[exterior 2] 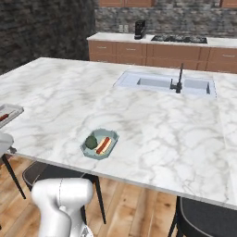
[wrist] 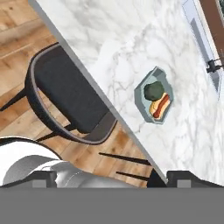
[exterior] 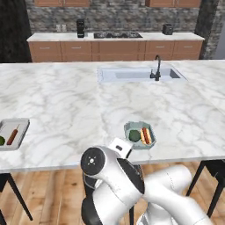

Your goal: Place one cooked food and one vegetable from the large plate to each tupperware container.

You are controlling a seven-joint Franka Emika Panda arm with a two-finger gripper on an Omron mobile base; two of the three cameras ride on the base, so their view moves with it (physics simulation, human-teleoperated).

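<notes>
A rounded-square grey-green tupperware tub [exterior: 139, 128] sits near the counter's front edge with a dark green vegetable [exterior: 134, 136] and a hot dog [exterior: 146, 136] inside. The tub [wrist: 142, 92] also appears in the hand view, with its vegetable [wrist: 153, 90] and hot dog [wrist: 160, 106]. At the far left lies the rectangular light-grey tupperware tray [exterior: 22, 127], holding a sausage [exterior: 13, 135] and a green piece [exterior: 1, 140]. My gripper [wrist: 114, 180] is open and holds nothing; it hangs back from the counter edge, short of the tub. The large plate is out of view.
A dark stool [wrist: 72, 94] stands on the wooden floor under the counter's front edge, below my hand. A sink [exterior: 136, 74] with a black faucet [exterior: 157, 68] is set in the counter behind the tub. Bare marble [exterior: 66, 105] lies between the two containers.
</notes>
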